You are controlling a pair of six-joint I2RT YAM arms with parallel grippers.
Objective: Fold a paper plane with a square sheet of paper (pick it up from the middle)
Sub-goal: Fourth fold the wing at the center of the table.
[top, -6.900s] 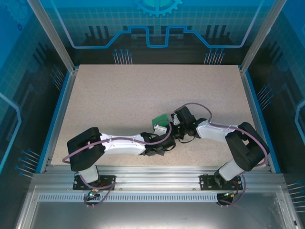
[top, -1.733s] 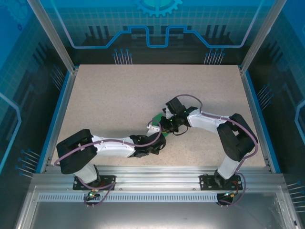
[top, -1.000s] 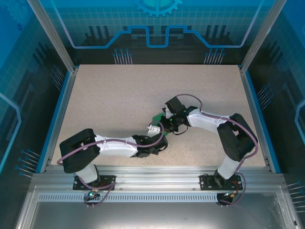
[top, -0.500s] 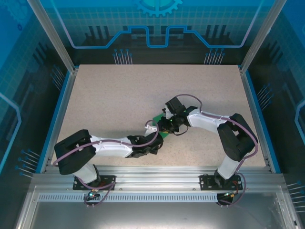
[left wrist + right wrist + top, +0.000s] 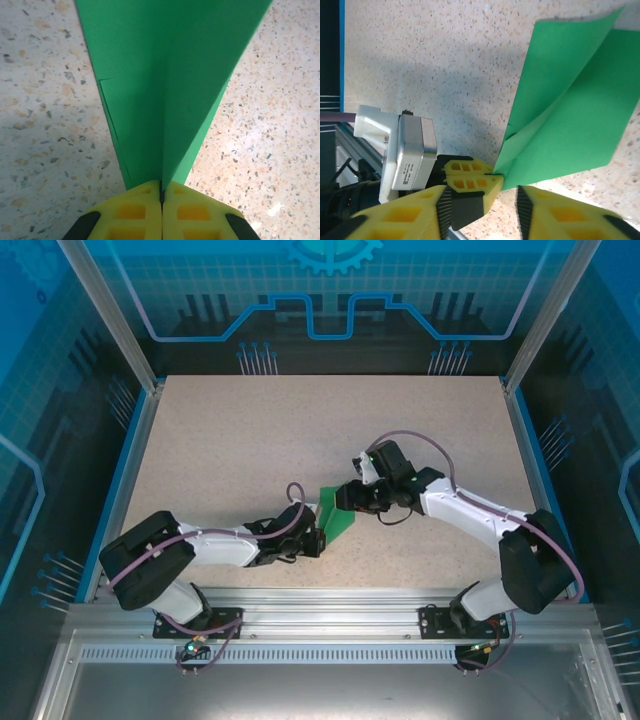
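Left gripper [image 5: 161, 194] clamps the pointed tip of the folded bright-green paper plane [image 5: 165, 75], seemingly to steady its crease, while right gripper [image 5: 481, 206] hovers just beside it, jaws apart.

The left arm [image 5: 220, 543] and right arm [image 5: 470, 510] are white links between black joint housings, each trailing a looped purple cable [image 5: 292, 496]. The left gripper [image 5: 161, 195] and right gripper [image 5: 345, 498] carry bright yellow jaws with rectangular cut-outs. A silver-grey camera box [image 5: 410, 150] on a white bracket sits on the left wrist.
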